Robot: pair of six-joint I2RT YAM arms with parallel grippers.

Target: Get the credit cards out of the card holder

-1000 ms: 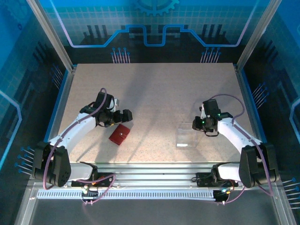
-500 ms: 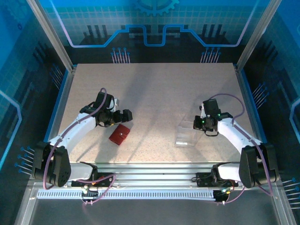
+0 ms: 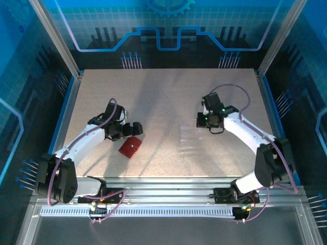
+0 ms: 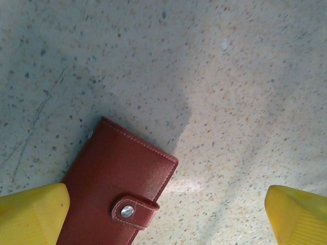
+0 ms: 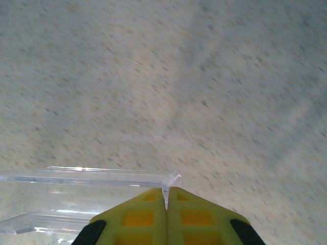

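The left gripper (image 4: pixel 164 217) hangs spread wide over the table (image 3: pixel 168 97), holding nothing. In its wrist view the two yellow fingertips (image 4: pixel 31 214) sit at the lower corners of the frame, with a broad gap between them. The card holder (image 4: pixel 118 184) lies flat on the table inside that gap, crowded toward the left finger. Its lower left part passes behind that fingertip, so contact there cannot be told. The right fingertip stands well apart from it, with bare speckled table between. The card holder is folded closed, red outer face up and turned at a slant to the fingers. Its tab (image 4: pixel 138 212) wraps over the edge nearest the gripper's middle, and the pale snap button (image 4: pixel 126 211) is pressed down on it. Its far corner points away from the fingers, out ahead of them. From the top camera the card holder sits just beside the left gripper, on the side nearer the arm bases and partly under the fingers.

The right gripper (image 5: pixel 166 203) is clenched, its yellow fingers pressed together on a thin upright wall of the clear plastic box (image 5: pixel 76 178). The corner of that wall stands up just ahead of the fingertips, and the rest of the box runs off to the gripper's left. The wrist view is blurred. From above, the box is a faint pale smear just beside the right gripper, well apart from the card holder.
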